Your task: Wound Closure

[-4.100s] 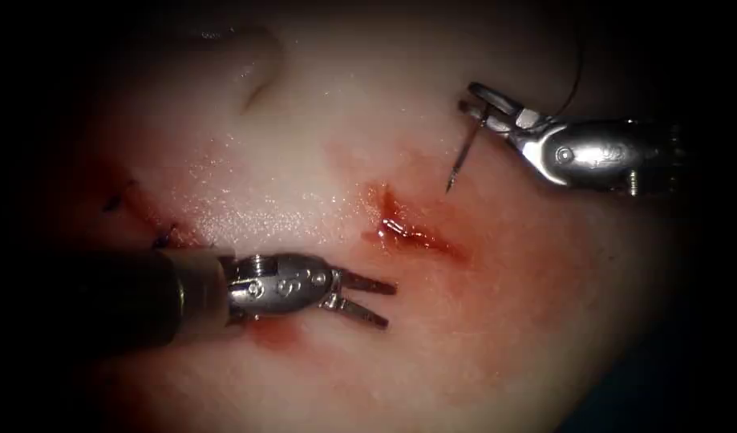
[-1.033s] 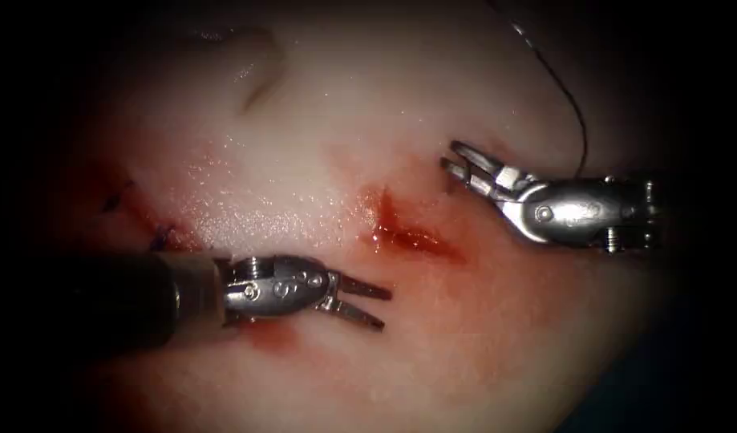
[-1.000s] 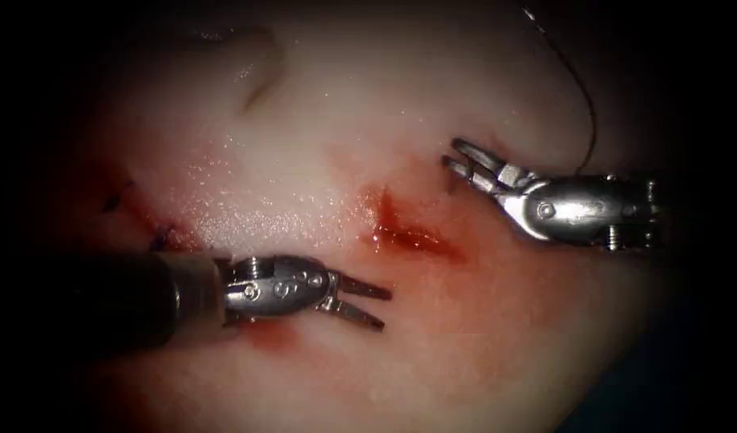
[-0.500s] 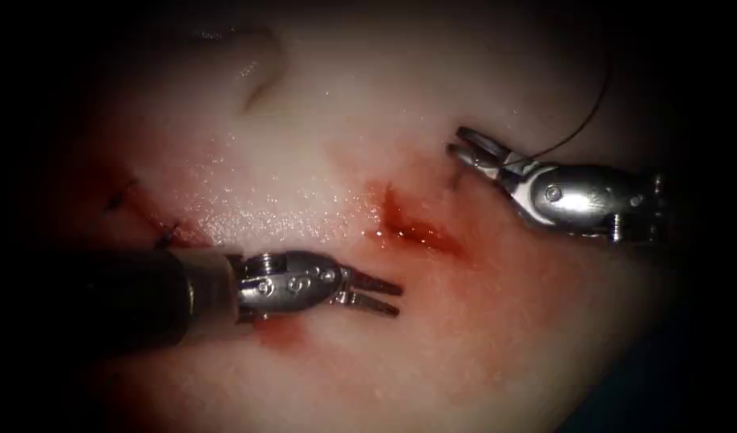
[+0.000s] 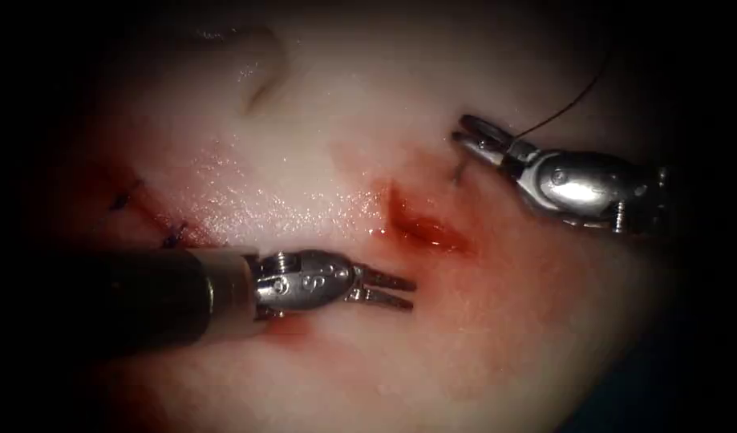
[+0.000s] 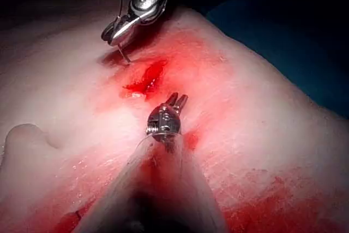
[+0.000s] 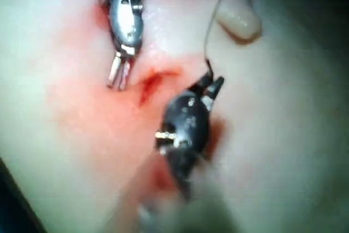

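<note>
Most of the needle [image 5: 459,170] is hidden: a short dark stub shows between the right claw [image 5: 474,140] and the tissue [image 5: 304,144], on the right side of the cut [image 5: 420,224]; its point is buried and cannot be seen. The thread [image 5: 564,108] runs up from that claw and fades into the dark at the upper right, its far end lost. The left claw [image 5: 388,289] has its shaft swallowed by shadow toward the endoscope view's left edge. In the right wrist view, the right claw's body is blurred.
</note>
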Robot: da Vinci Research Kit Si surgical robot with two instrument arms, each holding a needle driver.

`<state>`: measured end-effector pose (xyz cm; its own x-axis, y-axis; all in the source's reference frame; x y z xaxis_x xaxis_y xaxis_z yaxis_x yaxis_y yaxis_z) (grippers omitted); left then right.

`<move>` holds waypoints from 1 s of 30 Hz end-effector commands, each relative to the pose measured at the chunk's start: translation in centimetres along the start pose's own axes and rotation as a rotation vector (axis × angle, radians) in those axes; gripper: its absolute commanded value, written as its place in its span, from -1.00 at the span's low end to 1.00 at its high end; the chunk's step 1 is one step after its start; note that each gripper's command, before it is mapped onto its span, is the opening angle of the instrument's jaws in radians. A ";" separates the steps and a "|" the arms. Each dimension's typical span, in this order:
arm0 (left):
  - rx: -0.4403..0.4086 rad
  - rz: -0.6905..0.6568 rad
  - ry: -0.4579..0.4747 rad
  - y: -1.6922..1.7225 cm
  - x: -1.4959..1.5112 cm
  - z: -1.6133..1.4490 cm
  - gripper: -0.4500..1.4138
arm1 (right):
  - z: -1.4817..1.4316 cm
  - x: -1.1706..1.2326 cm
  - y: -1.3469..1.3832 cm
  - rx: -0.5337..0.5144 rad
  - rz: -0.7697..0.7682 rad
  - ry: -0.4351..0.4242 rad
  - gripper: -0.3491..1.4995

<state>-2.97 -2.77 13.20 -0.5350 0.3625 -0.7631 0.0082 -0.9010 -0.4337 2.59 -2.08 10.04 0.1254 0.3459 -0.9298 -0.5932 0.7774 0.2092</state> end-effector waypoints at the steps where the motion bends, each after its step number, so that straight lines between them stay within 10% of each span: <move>1: -0.004 -0.005 0.001 0.01 -0.04 0.09 -0.37 | 0.07 -0.03 -0.03 -0.001 0.009 0.002 -1.00; 13: -0.007 -0.005 0.001 0.01 -0.05 0.08 -0.37 | 0.07 0.00 0.06 0.001 0.078 -0.005 -1.00; 30: -0.007 -0.005 0.001 0.01 -0.04 0.08 -0.37 | 0.14 -0.17 0.08 0.040 0.578 -0.149 -1.00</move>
<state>-2.96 -2.78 13.20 -0.5348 0.3670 -0.7611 0.0103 -0.8979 -0.4401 2.56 -2.00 10.22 -0.0964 0.7929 -0.6017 -0.5698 0.4518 0.6865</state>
